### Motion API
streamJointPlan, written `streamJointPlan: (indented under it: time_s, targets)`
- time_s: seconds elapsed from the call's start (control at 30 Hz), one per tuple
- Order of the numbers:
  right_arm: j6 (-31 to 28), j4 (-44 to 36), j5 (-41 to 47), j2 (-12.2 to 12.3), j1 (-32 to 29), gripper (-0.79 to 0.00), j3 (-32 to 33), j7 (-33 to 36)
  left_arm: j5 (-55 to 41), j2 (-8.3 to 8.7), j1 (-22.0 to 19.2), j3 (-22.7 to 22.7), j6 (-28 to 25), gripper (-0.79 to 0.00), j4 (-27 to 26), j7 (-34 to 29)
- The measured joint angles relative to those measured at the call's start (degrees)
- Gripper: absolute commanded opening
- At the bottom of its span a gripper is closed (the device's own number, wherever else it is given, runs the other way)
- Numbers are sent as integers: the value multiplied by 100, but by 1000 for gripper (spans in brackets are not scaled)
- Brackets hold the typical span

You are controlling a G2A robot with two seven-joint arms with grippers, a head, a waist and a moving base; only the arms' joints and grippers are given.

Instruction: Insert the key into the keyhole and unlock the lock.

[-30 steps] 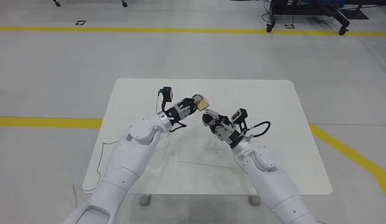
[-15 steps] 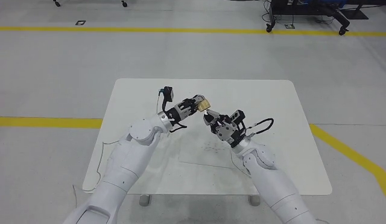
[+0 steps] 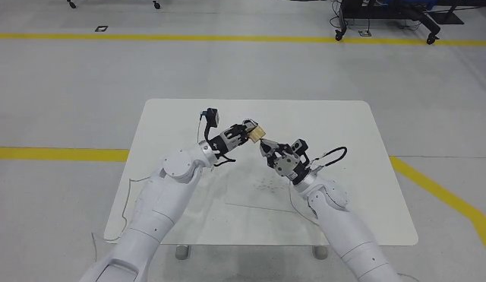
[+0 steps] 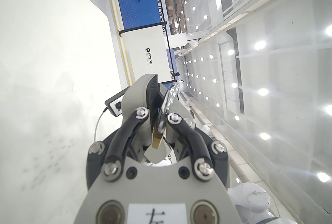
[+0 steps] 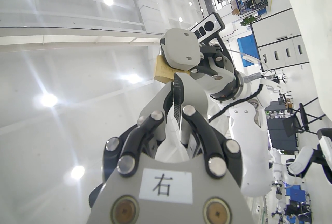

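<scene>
A brass padlock (image 3: 257,132) is held above the middle of the white table (image 3: 342,122), with my left gripper (image 3: 244,131) shut on it. In the left wrist view its silver shackle (image 4: 170,97) sticks out between the fingers of the left gripper (image 4: 162,105), and the brass body (image 4: 157,141) sits deep between them. My right gripper (image 3: 267,147) is right beside the lock, its fingers pressed together. In the right wrist view the right gripper (image 5: 177,82) tips meet the lower corner of the padlock (image 5: 162,70). The key is hidden between the pads.
Faint dark scuff marks (image 3: 267,185) dot the tabletop under the right arm. A black cable (image 3: 334,154) loops off the right wrist. Yellow floor lines (image 3: 61,153) run past the table on both sides.
My right gripper has hardly moved but has closed its fingers, with its tips at the lock's body. The left arm with the padlock has hardly moved.
</scene>
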Motion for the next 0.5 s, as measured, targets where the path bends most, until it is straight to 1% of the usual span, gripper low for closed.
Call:
streamJointPlan:
  time_s: [0.07, 0.2, 0.33, 0.37, 0.4, 0.43, 0.47, 0.5]
  targets:
    - [79, 0, 94, -4, -8, -785, -2, 66, 15, 2, 3, 5, -60, -785, -12, -31]
    - [466, 67, 624, -26, 2, -785, 0, 399, 66, 9, 18, -4, -305, -785, -45, -52]
    - [730, 178, 896, -28, 54, -785, 38, 621, 55, 12, 35, -37, -452, -785, -57, 18]
    - [760, 196, 907, -26, 64, -754, 46, 648, 51, 13, 37, -42, -461, -785, -58, 34]
    - [774, 212, 887, -23, 77, -468, 54, 671, 52, 13, 39, -46, -465, -785, -59, 49]
    - [760, 216, 840, -18, 85, -212, 62, 678, 55, 14, 41, -49, -457, -785, -56, 66]
    - [725, 213, 774, -13, 89, -86, 69, 679, 58, 14, 42, -50, -437, -785, -50, 89]
    - [670, 200, 683, -6, 86, -37, 76, 677, 66, 14, 41, -50, -398, -785, -41, 121]
